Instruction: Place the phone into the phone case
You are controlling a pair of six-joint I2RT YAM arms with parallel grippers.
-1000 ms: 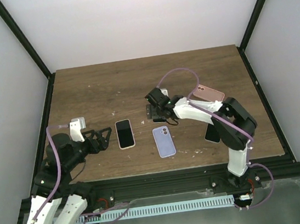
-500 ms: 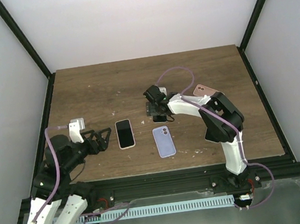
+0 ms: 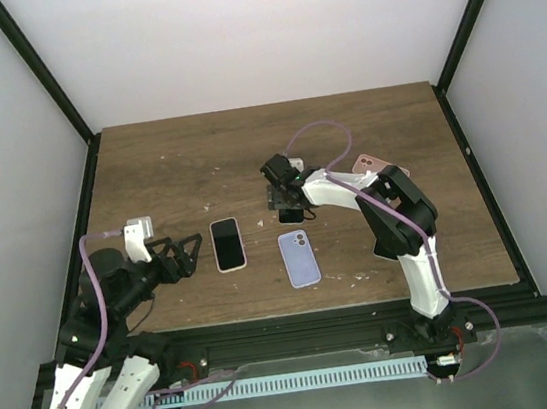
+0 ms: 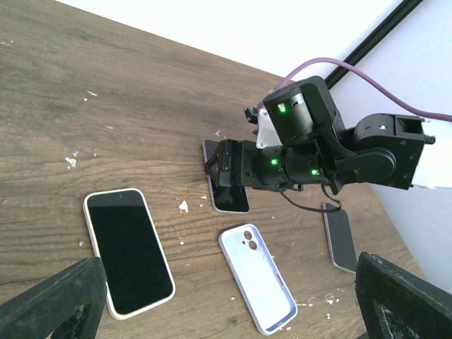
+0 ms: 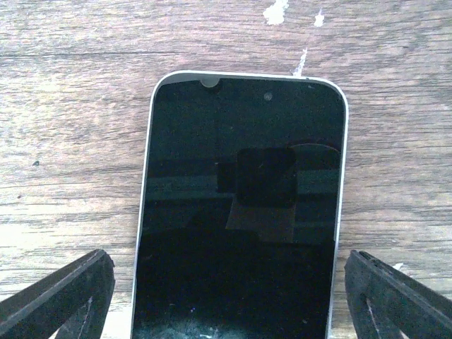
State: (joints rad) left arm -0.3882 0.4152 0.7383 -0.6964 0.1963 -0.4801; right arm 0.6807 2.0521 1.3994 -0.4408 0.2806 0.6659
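The right tool (image 3: pixel 286 203) hangs low over a dark-screened phone (image 5: pixel 240 205) that lies flat, screen up, about the middle of the wooden counter (image 3: pixel 168 168). Its jaws stand wide apart, one finger off each long side of the phone, and the wrist view shows the phone lying between the fingertips without being pinched. Just beside that phone, toward the near edge, lies the pale blue phone case (image 3: pixel 299 259). It lies flat with its camera cut-out toward the far edge, and a strip of wood separates it from the phone. A white-rimmed phone (image 3: pixel 226 244) lies screen up to the left of the case, near it but not touching. The left tool (image 3: pixel 196 253) hovers between this phone and the left edge, jaws spread wide and holding nothing. A pink phone (image 3: pixel 373 163) lies toward the right edge, partly hidden behind the right arm.
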